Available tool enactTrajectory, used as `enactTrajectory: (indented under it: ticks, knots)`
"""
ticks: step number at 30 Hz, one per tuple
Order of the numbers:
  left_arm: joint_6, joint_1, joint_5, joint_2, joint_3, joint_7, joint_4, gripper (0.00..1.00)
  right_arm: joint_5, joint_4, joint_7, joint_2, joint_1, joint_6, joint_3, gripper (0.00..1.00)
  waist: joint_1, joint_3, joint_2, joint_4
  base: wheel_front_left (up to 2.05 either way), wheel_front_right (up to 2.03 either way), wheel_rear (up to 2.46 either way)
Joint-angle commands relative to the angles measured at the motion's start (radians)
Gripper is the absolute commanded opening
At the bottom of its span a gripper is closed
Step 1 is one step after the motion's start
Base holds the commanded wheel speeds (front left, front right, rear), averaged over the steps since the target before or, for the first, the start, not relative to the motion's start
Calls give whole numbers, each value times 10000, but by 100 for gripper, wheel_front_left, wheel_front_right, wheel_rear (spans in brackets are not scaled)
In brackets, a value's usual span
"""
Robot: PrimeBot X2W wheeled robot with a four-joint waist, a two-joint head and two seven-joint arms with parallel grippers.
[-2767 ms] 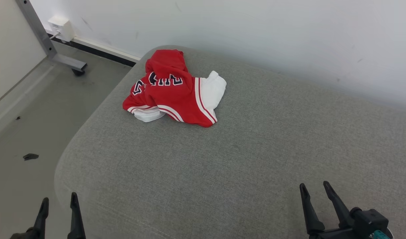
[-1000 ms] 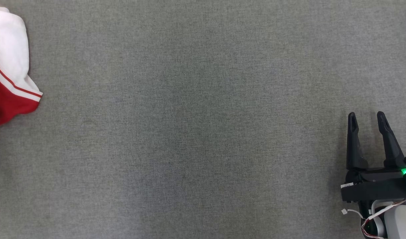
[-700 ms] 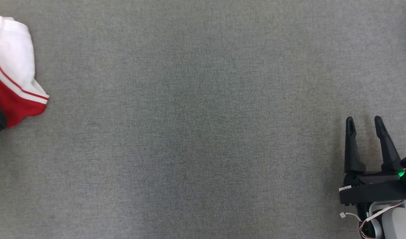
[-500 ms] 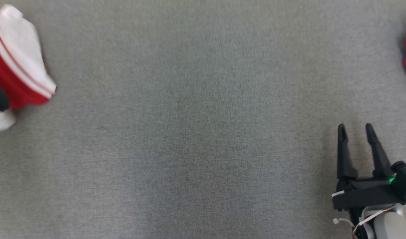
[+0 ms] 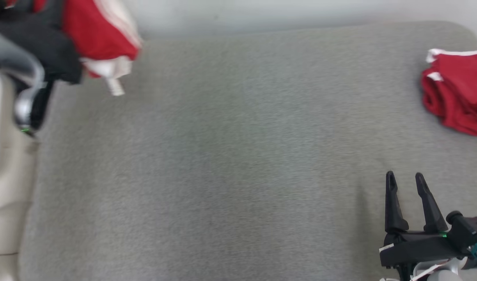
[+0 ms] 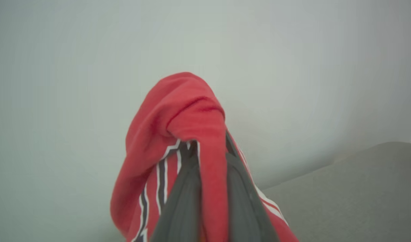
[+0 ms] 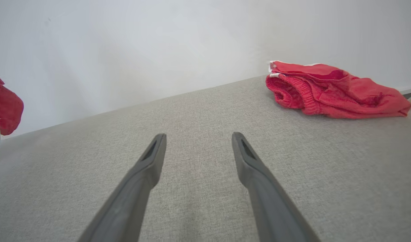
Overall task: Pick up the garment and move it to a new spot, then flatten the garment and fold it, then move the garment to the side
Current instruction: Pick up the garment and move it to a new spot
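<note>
Clamping one red garment [image 6: 178, 107]: left hand [image 6: 210, 144]; right hand [image 7: 198, 135] spread, empty; second red garment [image 5: 454, 93] on grey cushion [image 5: 238, 156]

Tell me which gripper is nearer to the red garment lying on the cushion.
Right. The right gripper is open in front of the red garment; the left gripper, across the cushion, grips the striped garment.
</note>
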Motion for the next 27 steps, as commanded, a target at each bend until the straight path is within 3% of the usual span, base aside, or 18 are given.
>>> enactTrajectory:
  ticks: [1, 9, 16, 23, 27]
  knots:
    - [16, -131, -108, -162, -190, 95, -316, 0, 48, 19, -42, 67, 145, -22, -47, 100, 3, -529, 1, -630, 0, 0, 0]
    - [16, -244, -624, -1435, -1517, 636, -1853, 0, 90, 37, -46, 301, 387, -22, -273, 100, 3, -791, 1, -1693, 0, 0, 0]
    - [22, 117, -987, -2808, -2521, 384, -1953, 0, 98, 89, -45, 405, 471, -22, -414, 100, 3, -848, 1, -2215, 0, 0, 0]
    - [264, 1546, -1398, -3116, -3387, 17, -1366, 0, 122, 121, -45, 450, 489, -22, -387, 100, 3, -797, 1, -2209, 0, 0, 0]
    - [548, 2918, -1527, -2825, -3365, -373, -799, 0, 161, 194, -45, 459, 379, -22, -243, 100, 3, -688, 1, -2120, 0, 0, 0]
